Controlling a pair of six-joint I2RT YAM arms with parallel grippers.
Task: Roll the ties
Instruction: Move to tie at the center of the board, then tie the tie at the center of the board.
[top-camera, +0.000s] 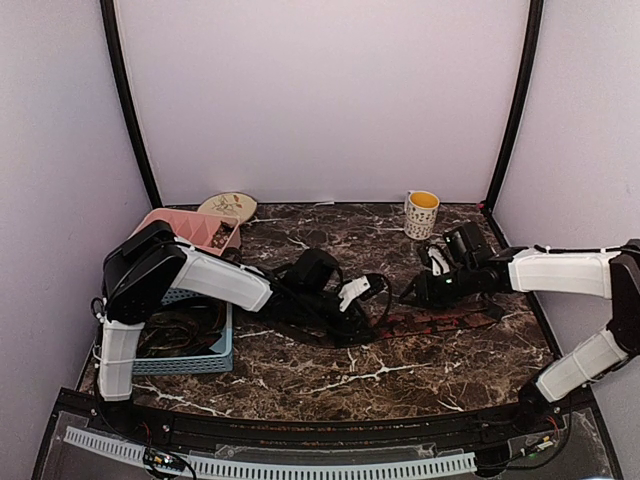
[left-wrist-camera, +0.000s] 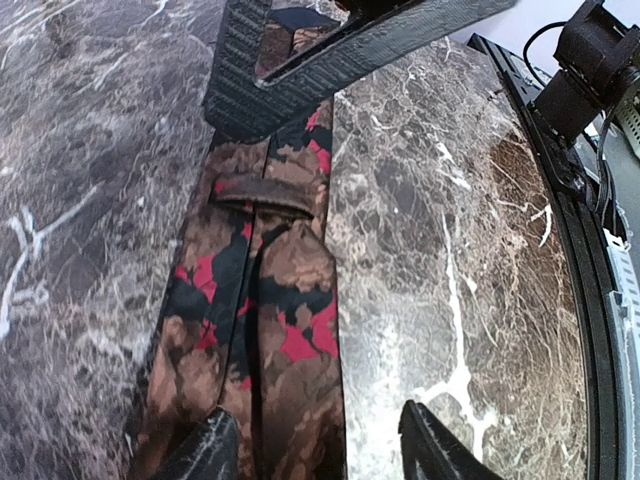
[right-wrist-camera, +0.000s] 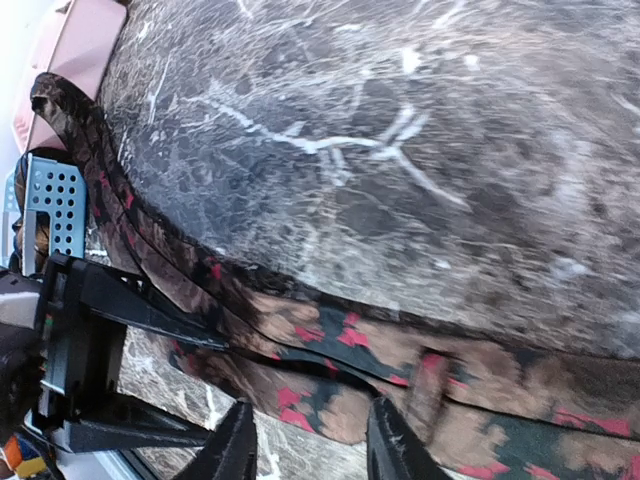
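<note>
A brown, red and black patterned tie (top-camera: 440, 322) lies flat on the marble table between the two grippers. In the left wrist view the tie (left-wrist-camera: 270, 300) runs from top to bottom, underside up with its keeper loop showing. My left gripper (left-wrist-camera: 315, 450) is open, one finger over the tie and the other over bare marble. My right gripper (right-wrist-camera: 312, 445) is open just above the tie (right-wrist-camera: 400, 350), its fingers (left-wrist-camera: 330, 50) over the middle stretch in the left wrist view. In the top view the left gripper (top-camera: 357, 293) and the right gripper (top-camera: 412, 294) face each other closely.
A blue basket (top-camera: 205, 360) with dark contents stands at the left under my left arm. A pink tray (top-camera: 165, 220) and a plate (top-camera: 227, 207) are behind it. A mug (top-camera: 421, 213) stands at the back right.
</note>
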